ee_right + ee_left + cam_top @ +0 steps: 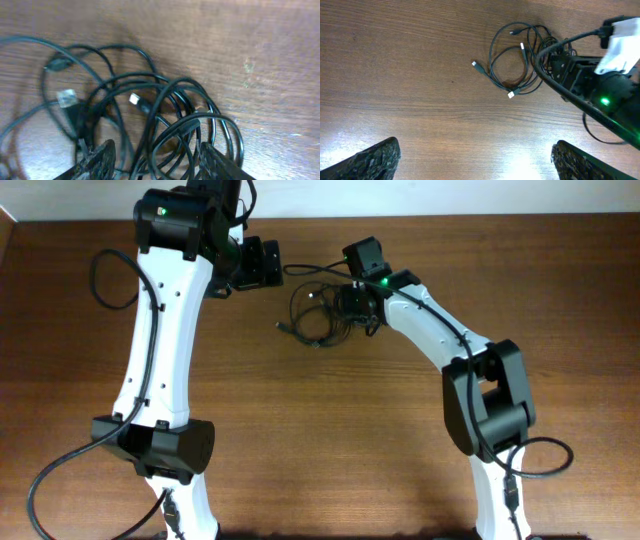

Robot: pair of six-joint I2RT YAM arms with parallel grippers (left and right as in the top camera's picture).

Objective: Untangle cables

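Note:
The cables (pixel 312 315) lie tangled in overlapping loops on the wooden table, far centre. In the left wrist view the cables (pixel 510 65) show small plug ends, one silvery, sticking out to the left. My right gripper (pixel 355 305) is down on the right side of the bundle. In the right wrist view its fingers (pixel 157 160) are open, with several loops of the cables (pixel 150 100) between them. My left gripper (pixel 258 265) is open and empty, up and to the left of the bundle; its fingers (pixel 475 155) are spread wide above bare wood.
The wooden table (pixel 330 440) spans the view. The right arm's thicker black cable (pixel 570 90) runs past the bundle's right side. Thick arm cables (pixel 105 280) loop near the left arm and at both bases.

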